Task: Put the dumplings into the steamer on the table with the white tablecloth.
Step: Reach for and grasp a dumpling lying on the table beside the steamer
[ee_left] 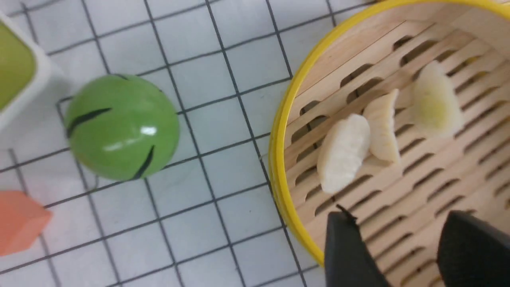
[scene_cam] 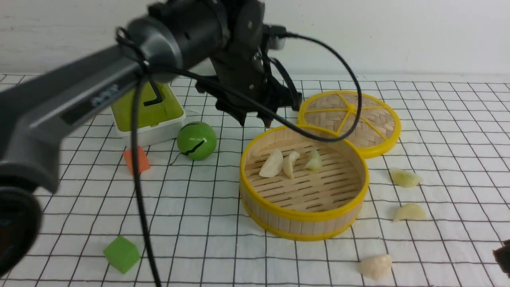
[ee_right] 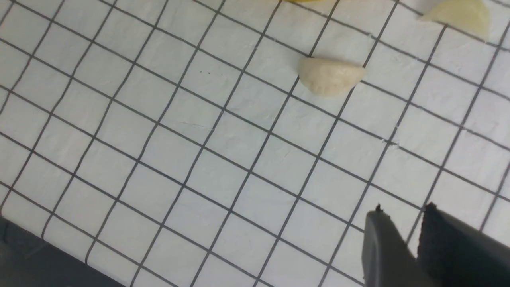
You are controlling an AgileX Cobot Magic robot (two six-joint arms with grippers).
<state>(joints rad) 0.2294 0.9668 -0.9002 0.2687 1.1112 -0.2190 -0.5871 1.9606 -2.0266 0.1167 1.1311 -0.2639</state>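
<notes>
**Front view.** The steamer (scene_cam: 303, 235) sits near the middle of the tabletop on the white tablecloth (scene_cam: 438, 119). Its woven lid (scene_cam: 350, 123) is set off toward the far edge, rim touching rim, so the basket is open for loading. Three dumplings (scene_cam: 272, 163) lie bunched on the slats, on the far-left part of the floor. Three are loose between the steamer and the right edge: a greenish dumpling (scene_cam: 404, 177), a cream dumpling (scene_cam: 409, 212), and a third dumpling (scene_cam: 375, 266) by the near edge.

The left gripper (scene_cam: 255, 119) hangs above the steamer's far rim, jaws apart and empty. It looks like a release pose, with the bunched dumplings just below it. The right gripper (scene_cam: 503, 257) is a dark sliver at the near right corner, unreadable here. A green ball (scene_cam: 196, 140), an orange cube (scene_cam: 136, 159), a green cube (scene_cam: 121, 254) and a green-and-white box (scene_cam: 149, 113) stand to the left.

**Left wrist view.** The fingers (ee_left: 346, 251) are parted, with bare slats showing between them. The bunched dumplings lie near, beyond the tips, not touching.

**Right wrist view.** The fingers (ee_right: 382, 247) are nearly together, with a thin strip of cloth showing between them and nothing gripped. A pleated dumpling (ee_right: 330, 75) lies well ahead of the tips. Judgement: the jaws must widen before any pick.
</notes>
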